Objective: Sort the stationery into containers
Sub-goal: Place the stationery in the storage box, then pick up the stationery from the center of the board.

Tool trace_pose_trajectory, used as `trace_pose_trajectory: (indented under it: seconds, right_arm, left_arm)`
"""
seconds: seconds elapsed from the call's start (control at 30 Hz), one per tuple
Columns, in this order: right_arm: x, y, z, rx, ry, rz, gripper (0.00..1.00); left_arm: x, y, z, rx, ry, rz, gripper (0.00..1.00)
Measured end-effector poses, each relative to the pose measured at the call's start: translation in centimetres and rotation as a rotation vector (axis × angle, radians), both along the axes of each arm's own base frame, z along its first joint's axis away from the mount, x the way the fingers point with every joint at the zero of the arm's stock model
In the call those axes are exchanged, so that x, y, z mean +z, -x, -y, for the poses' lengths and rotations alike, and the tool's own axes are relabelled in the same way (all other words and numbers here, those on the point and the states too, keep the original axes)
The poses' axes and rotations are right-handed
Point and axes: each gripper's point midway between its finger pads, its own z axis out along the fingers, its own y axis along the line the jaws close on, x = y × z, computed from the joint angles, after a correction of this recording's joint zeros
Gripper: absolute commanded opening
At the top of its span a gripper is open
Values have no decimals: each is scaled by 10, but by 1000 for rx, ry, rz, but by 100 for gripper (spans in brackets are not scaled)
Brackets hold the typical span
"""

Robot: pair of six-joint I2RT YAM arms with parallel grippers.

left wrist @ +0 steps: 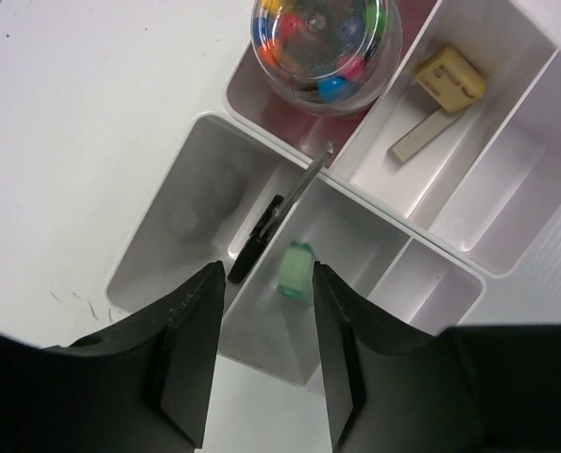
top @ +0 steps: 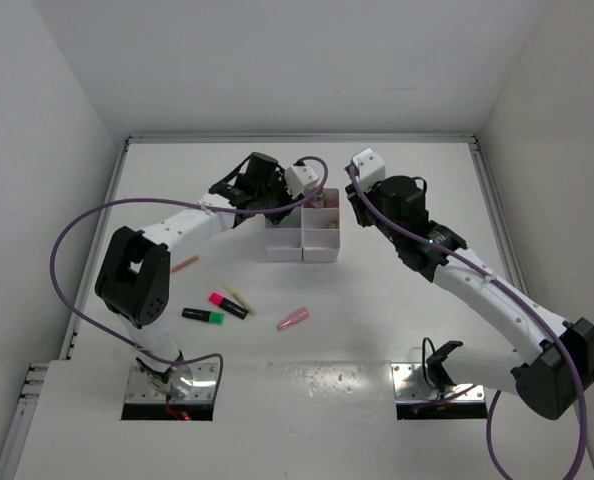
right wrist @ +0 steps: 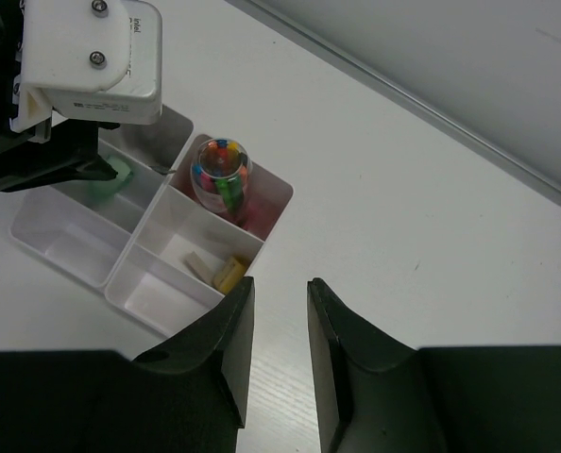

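The white organiser tray (top: 318, 250) stands mid-table. My left gripper (left wrist: 266, 274) is open and hovers over its left side (left wrist: 262, 335). A blurred pastel green piece (left wrist: 297, 270) is falling from the fingertips into a compartment. Black-handled scissors (left wrist: 266, 226) lie across a divider. A clear jar of coloured bits (left wrist: 324, 42), a yellow eraser (left wrist: 450, 79) and a tan stick (left wrist: 420, 138) lie in other compartments. My right gripper (right wrist: 280, 293) is open and empty over bare table right of the tray (right wrist: 120, 283).
On the table in front of the tray lie a pink highlighter (top: 227, 305), a green highlighter (top: 203, 316), a pink piece (top: 293, 319), a peach stick (top: 184, 264) and a tan stick (top: 240, 298). Walls enclose the table.
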Motion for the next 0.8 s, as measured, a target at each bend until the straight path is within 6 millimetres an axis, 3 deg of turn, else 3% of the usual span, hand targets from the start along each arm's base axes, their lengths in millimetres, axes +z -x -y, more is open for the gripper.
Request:
trace_pose_trajectory:
  seconds: [0.17,0.23,0.27,0.3,0.37,0.4,0.47,0.5,0.53,0.57,0.6,0.63,0.67,0.7,0.73,0.8]
  right_arm:
    - [0,0,0,0,0,0,29]
    - [0,0,0,0,0,0,29]
    - [0,0,0,0,1,0,29]
    - [0,0,0,0,1,0,29]
    - [0,0,0,-1,-1,0,43]
    - [0,0,0,0,0,1,56]
    - [0,0,0,2,3,2,82]
    - [0,0,0,5,9,5,82]
    - [0,0,-1,14,16,7,74]
    - [0,1,-2,29,24,8,54]
    - [-1,2,-3,47,36,8,1]
    - [-3,4,-6,71,43,3,0]
    - [-5,6,-8,92,46,-6,0]
    - [-7,9,-12,132,58,-12,9]
    - [-10,15,-17,187,69,-22,28]
    - [-20,29,-25,298,96,-51,81]
  left_arm:
    - [0,0,0,1,1,-1,48]
    - [0,0,0,2,2,-2,44]
    - [0,0,0,4,4,-3,39]
    - [0,0,0,8,7,-5,24]
    - [1,1,1,19,22,-16,5]
    - [3,2,1,28,33,-20,0]
    - [15,5,-1,64,63,-20,0]
    - [25,7,-2,95,91,-18,0]
    - [37,9,-4,126,124,-10,0]
    - [52,14,-5,166,177,-8,8]
    - [67,21,-6,191,225,-11,21]
    - [82,31,-6,204,273,-17,36]
    - [93,39,-4,201,315,-24,60]
    - [103,51,1,182,354,-40,66]
    - [105,63,6,159,373,-62,69]
    - [94,96,22,95,369,-145,71]
